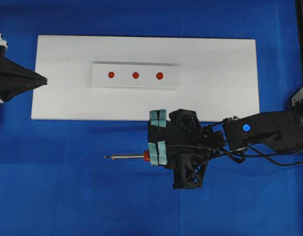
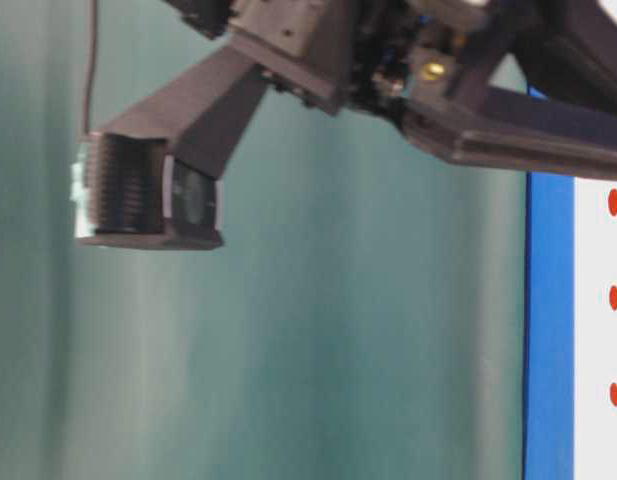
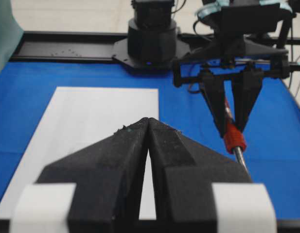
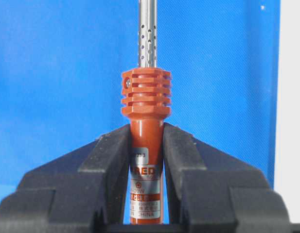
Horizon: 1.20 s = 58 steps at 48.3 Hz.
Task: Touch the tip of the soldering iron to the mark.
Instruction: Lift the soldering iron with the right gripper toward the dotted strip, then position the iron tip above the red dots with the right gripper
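Right gripper (image 1: pixel 157 138) clamped on iron (image 1: pixel 125 157) handle; shaft points 9 o'clock. Marks (image 1: pixel 135 75) at 12 o'clock from tip, well apart. Left gripper (image 1: pixel 43 80) closed, empty.

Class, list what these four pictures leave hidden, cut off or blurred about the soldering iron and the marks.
- Right wrist view: the soldering iron has its tip cut off by the top edge.
- Left wrist view: the left tool blocks the board's near part; no marks visible.
- Table-level view: blurred; only three red marks show at the right edge.
- Overhead view: the right tool covers the iron's handle.
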Tool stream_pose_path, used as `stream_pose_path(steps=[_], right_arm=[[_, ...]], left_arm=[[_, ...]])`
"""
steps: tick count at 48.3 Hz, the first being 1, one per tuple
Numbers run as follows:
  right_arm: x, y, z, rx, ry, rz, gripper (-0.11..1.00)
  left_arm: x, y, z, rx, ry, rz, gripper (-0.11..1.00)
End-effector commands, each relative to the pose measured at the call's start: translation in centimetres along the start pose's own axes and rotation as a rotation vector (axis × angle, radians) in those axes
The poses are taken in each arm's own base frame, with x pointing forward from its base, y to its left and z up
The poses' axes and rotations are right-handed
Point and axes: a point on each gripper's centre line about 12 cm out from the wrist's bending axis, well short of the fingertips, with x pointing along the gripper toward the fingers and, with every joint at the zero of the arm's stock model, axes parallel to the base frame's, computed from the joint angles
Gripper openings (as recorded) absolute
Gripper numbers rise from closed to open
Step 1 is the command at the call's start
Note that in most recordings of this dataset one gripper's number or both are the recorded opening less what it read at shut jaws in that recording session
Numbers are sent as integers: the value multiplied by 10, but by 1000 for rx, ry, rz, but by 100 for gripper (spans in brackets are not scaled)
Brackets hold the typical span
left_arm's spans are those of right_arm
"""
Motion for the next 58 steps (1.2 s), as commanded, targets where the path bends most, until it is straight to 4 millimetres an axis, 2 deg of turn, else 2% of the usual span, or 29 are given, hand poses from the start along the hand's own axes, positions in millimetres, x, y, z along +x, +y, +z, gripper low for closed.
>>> stream_pose_path(steps=[1, 16, 25, 36, 47, 58], right_arm=[[-15, 6, 14, -4, -46, 17, 6], [-16, 4, 15, -21, -51, 8, 6], [-31, -7, 25, -50, -65, -37, 6], [-51, -45, 34, -70, -66, -151, 6], [-60, -88, 43, -102, -69, -253, 6], [-68, -123, 54, -155, -79, -311, 6]], left_arm=[[2, 0, 5, 0, -12, -1, 2], [2, 0, 4, -2, -11, 0, 2], [2, 0, 5, -2, -12, 0, 2], [2, 0, 5, -2, -12, 0, 2], [2, 0, 5, 0, -12, -1, 2], [2, 0, 4, 0, -11, -1, 2]])
